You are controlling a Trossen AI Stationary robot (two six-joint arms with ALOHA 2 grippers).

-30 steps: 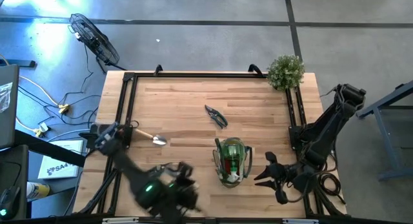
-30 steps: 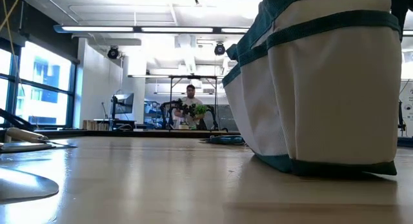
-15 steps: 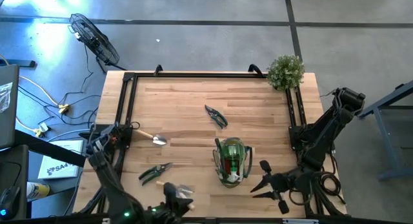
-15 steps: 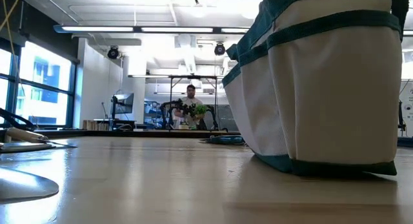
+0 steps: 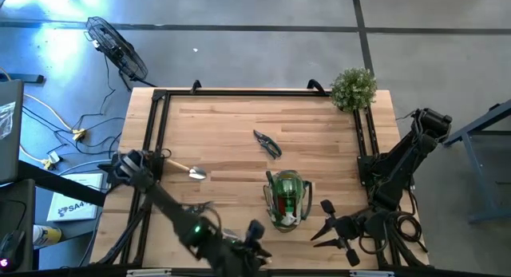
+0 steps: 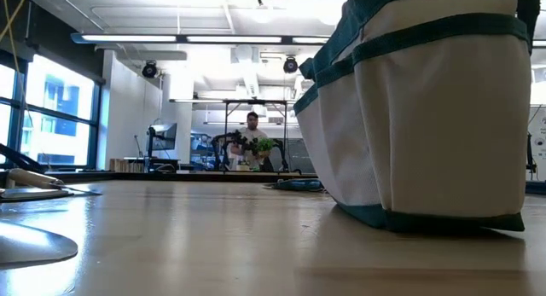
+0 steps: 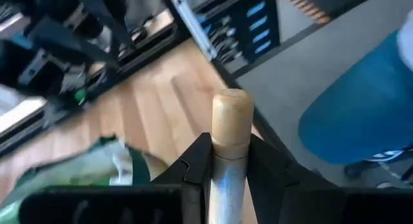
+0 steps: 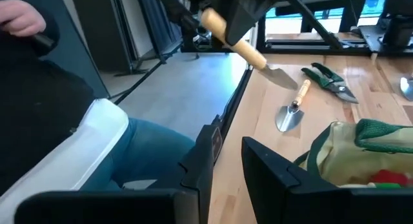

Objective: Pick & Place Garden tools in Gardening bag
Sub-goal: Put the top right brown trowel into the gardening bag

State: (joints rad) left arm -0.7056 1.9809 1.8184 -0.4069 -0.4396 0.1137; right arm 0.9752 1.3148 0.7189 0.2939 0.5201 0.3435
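Note:
The beige-olive gardening bag (image 5: 286, 199) stands near the table's near edge, with green and red things showing in its top; it fills the right of the low view (image 6: 426, 108). My left gripper (image 5: 254, 234) is by the near edge, left of the bag, shut on a wooden-handled trowel (image 8: 248, 50). My right gripper (image 5: 331, 227) is open and empty, right of the bag. A second trowel (image 5: 188, 171), dark pruning shears (image 5: 267, 143) and green-handled shears (image 8: 329, 79) lie flat on the table. My left gripper pinches the trowel's wooden handle (image 7: 230, 143) between its two fingers. The handle's rounded free end (image 7: 231, 111) sticks out past the fingertips. The trowel is lifted clear of the table, tilted, with its metal blade (image 8: 281, 75) lower than the handle.
A bushy green plant (image 5: 354, 88) stands at the far right corner. A black frame rail (image 5: 156, 133) runs along the table's edges. A seated person's leg (image 8: 110, 153) shows beside the table's near edge. Bare wood lies between the dark shears and the bag.
My left gripper has swung quickly along the table's near edge, dipping out past it and then coming toward the right, to stand closer to the bag. My right gripper has drifted slightly toward the near edge.

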